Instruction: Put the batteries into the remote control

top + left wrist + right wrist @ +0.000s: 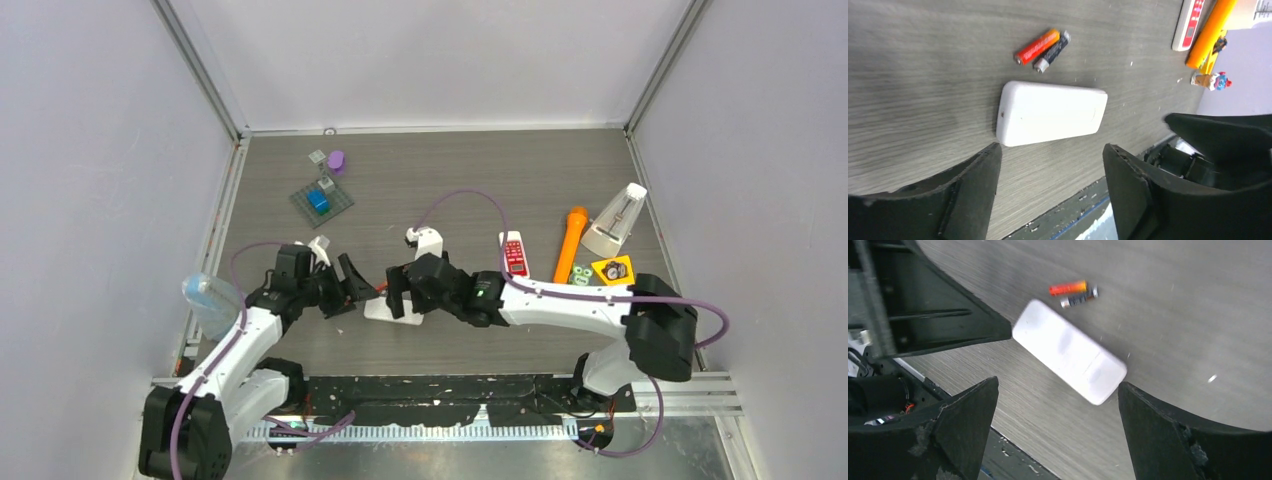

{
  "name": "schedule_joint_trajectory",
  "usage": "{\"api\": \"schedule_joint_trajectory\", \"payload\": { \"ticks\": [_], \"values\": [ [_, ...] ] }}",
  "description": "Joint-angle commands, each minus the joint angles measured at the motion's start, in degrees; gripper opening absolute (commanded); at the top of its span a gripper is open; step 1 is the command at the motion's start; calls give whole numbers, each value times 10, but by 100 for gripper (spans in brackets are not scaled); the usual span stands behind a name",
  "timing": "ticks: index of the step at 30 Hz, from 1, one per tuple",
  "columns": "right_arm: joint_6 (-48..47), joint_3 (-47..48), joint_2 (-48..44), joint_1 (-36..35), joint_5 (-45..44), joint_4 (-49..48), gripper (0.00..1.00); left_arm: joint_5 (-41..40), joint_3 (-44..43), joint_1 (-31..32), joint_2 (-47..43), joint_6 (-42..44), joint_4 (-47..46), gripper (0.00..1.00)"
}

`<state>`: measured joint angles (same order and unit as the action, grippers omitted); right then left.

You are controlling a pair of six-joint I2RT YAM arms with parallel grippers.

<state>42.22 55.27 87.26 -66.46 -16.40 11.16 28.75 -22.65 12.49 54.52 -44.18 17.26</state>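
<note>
Grey wood-grain tabletop [923, 75] holds a smooth white slab remote [1050, 112] beside two cylindrical batteries [1043, 49]; both arms' fingers [973, 185] [963, 425] gape wide.

A: How's the light?
B: Soft and even, from overhead. The table [450, 180] shows only faint shadows, and the walls [90, 150] read pale lilac.
A: Sharpness?
B: The top view is clear. The right wrist view is smeared: the white remote [1069, 351] has blurred edges, and the batteries [1068, 288] streak. The left wrist view is crisper, its near fingers [973, 185] dark and soft.
</note>
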Motion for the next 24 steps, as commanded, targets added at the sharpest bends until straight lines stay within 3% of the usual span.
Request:
{"api": "schedule_joint_trajectory", "payload": {
  "ticks": [1,10,17,24],
  "values": [
    [-251,39,-40,7,-11,20,95,-75,-46,2,-33,50,94,78],
    [-508,68,31,20,174,71,96,-187,-84,-9,-117,44,184,82],
    [-582,146,139,28,212,108,96,-254,-110,-29,-147,25,228,83],
    [-598,195,207,44,244,125,91,-259,-128,-51,-146,25,236,83]
  ]
}}
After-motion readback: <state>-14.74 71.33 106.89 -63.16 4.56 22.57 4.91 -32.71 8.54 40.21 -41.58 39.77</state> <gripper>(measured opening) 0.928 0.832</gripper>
